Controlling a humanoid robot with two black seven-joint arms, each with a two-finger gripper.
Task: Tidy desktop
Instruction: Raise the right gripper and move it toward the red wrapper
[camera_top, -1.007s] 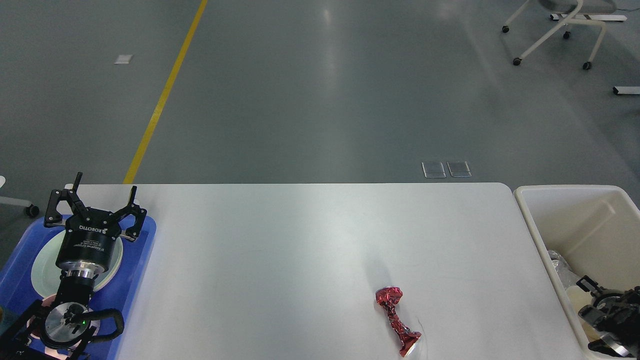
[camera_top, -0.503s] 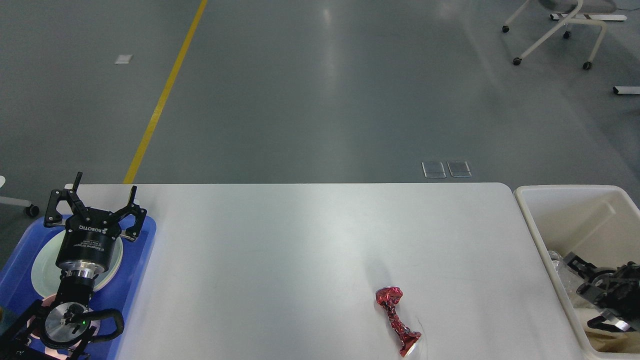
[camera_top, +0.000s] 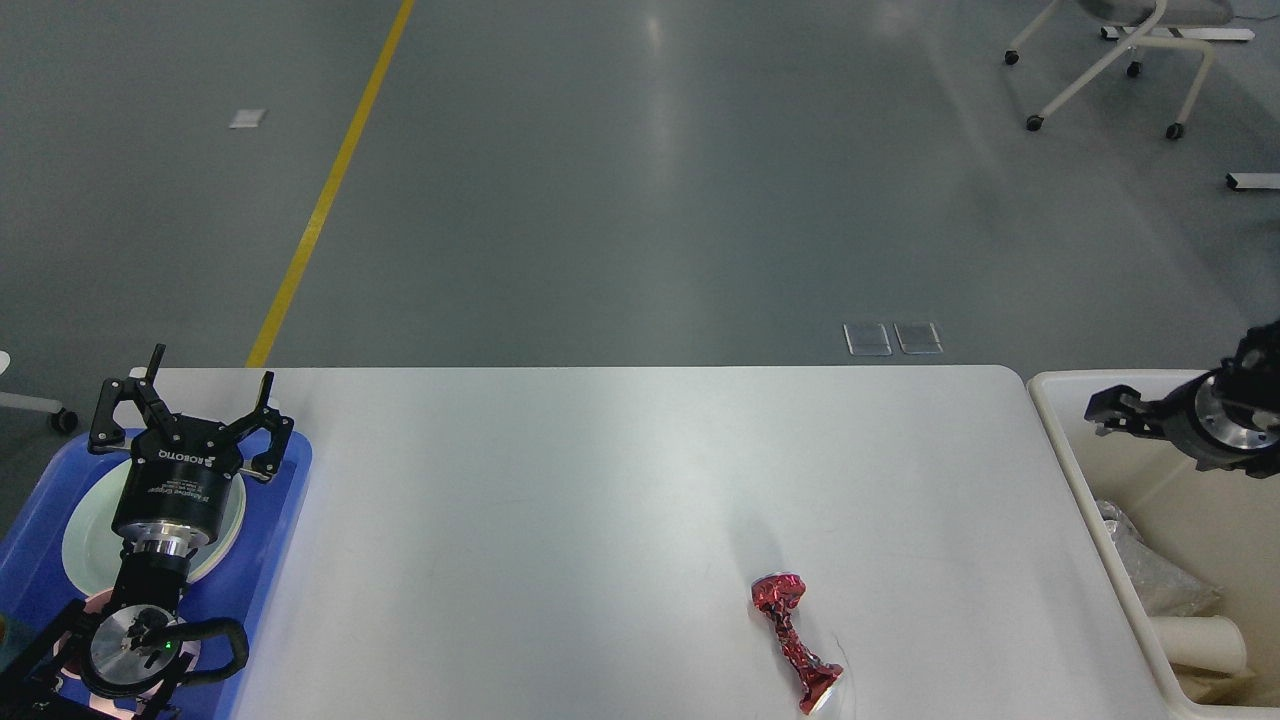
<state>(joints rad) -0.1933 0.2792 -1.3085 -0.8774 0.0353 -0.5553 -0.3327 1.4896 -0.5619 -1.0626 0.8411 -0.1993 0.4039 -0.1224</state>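
The large white matte desktop fills the foreground, one crumpled red foil wrapper lying near its front edge. The cream rectangular bin holds several discarded scraps. One blue plastic tray carries one pale plate. The right gripper has risen out of the bin, its finger spacing unreadable; the drop looks done. The left gripper is spread, empty.

White "ROBOTIQ" lettering, upside down, stood on the black body of the left claw, above the blue tray, no other text was legible.
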